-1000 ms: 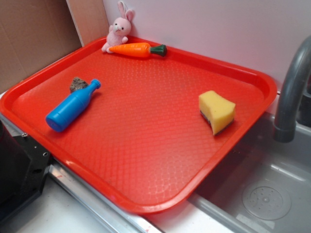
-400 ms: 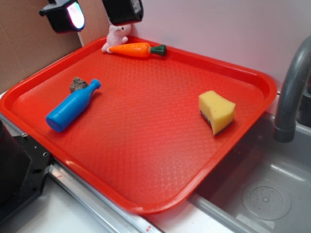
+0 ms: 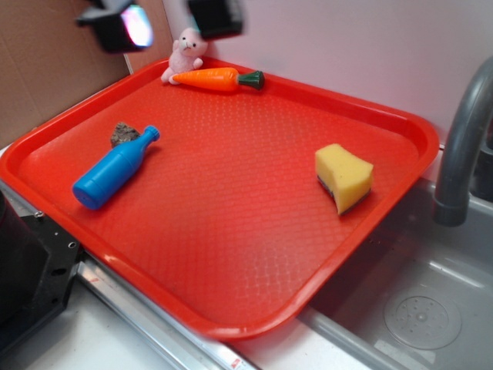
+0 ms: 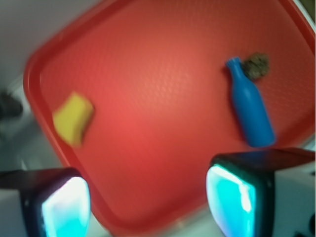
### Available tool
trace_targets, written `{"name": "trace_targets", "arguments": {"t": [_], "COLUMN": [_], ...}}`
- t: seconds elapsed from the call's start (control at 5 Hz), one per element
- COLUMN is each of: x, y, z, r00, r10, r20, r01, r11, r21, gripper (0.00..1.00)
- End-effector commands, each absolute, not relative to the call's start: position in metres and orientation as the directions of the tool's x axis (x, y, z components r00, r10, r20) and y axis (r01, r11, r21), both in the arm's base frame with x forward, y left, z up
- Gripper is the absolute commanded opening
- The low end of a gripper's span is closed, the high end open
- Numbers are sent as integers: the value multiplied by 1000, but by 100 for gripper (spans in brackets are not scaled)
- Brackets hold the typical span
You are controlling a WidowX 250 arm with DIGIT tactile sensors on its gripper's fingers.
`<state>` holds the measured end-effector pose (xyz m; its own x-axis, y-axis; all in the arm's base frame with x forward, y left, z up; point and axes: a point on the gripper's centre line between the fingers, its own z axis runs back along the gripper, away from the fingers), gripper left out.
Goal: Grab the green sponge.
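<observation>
A big red tray (image 3: 231, 231) fills most of the scene, sitting on the worktop beside a grey sink (image 3: 416, 308) at the lower right, with the faucet (image 3: 462, 146) rising at the right edge. On the tray, a blue bottle (image 3: 115, 168) lies at the left with a small brown rocky lump (image 3: 123, 133) touching its neck. An orange carrot (image 3: 218, 79) and a pink bunny (image 3: 187, 52) sit at the upper left rim. The green sponge (image 3: 343, 177), yellow foam with a dark layer underneath, lies near the tray's right edge, well apart from everything else.

The pincer (image 3: 169, 19) hangs at the upper left of the frame, over the tray's front side. Its two fingers stand wide apart, and the wrist view shows nothing between them.

I'd judge the task barely started: the sponge sits untouched, and the pincer has part of the tray to cross, then descend and close.
</observation>
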<state>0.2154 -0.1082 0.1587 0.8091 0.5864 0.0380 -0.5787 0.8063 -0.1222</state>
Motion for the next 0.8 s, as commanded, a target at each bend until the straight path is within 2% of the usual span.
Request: {"name": "trace_targets", "arguments": {"t": [0.0,0.2,0.4,0.6], "x": [257,268,277,290], "y": [-150,-161,-161,-157], "z": [133,110,98,86], "r00": [667,590,502,474], "r10": [736,807,863,880], "r20": [121,33,-66,-36], "r01": [-722,-796,-861,-876], "r11": [677,588,491,468], "r21": [-139,-146,-134,-116], "gripper": [100,100,100,100]}}
